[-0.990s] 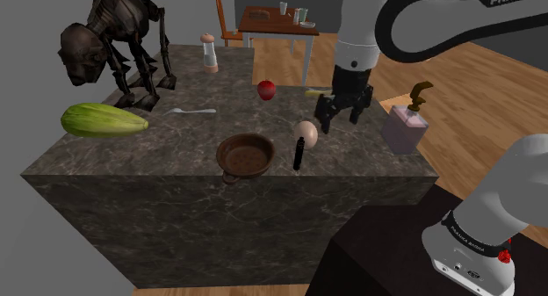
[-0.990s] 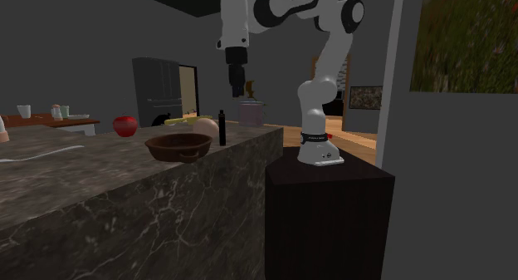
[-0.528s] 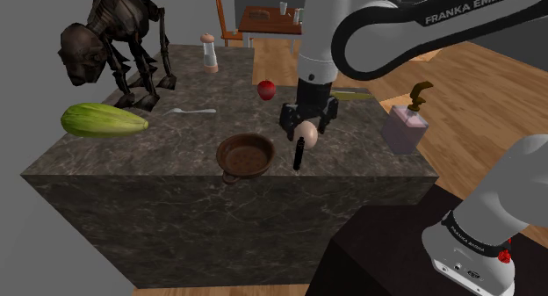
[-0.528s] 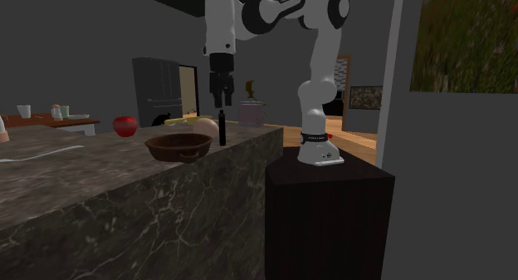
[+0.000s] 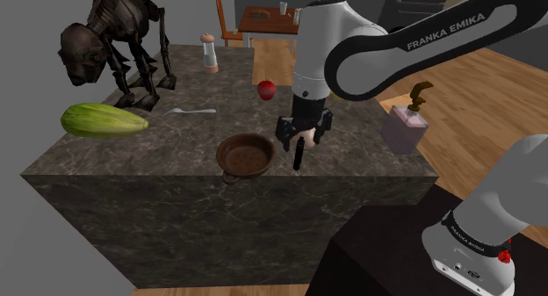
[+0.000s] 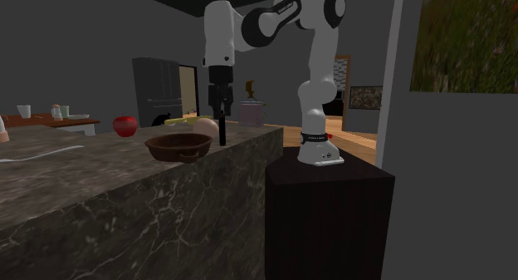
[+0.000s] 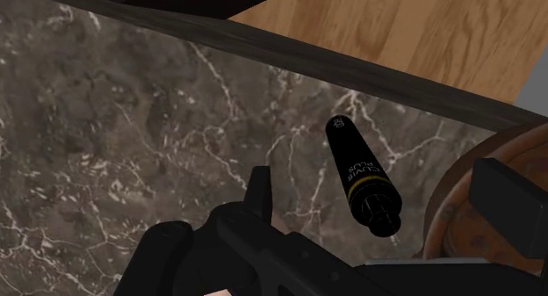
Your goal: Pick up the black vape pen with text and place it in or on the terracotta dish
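And here's the gripper point(image 5: 299, 138), hanging right over the black vape pen point(image 5: 299, 156). The pen stands upright on the table point(image 5: 167, 140) near the front edge, just beside the brown dish point(image 5: 223, 152). In the wrist view the fingers point(image 7: 258, 193) stand wide apart with the pen between them. You can see pale lettering and a gold band on its barrel, and neither finger touches it. Nothing is held, so I read this as the approach to the grasp: lined up, not yet closed.

What next? I'd say lower along the pen until the fingers flank the barrel, then squeeze. It's a thin, upright thing, so one finger arriving first could tip it over. From the shoulder view I can't quite tell whether the fingertips are level with the pen's top or a little above it.

After that the carry looks short: lift, shift toward the shoulder view's left, and let go over the dish.

Now the traffic. A pale egg point(image 6: 204, 127) sits close behind the pen, right by the gripper, and a finger could bump it. The dish's rim crowds the other side. A red apple point(image 5: 266, 90) sits farther back. The long green vegetable point(image 5: 104, 120) and the dark skeleton figure point(image 5: 114, 39) are well apart, off the path.
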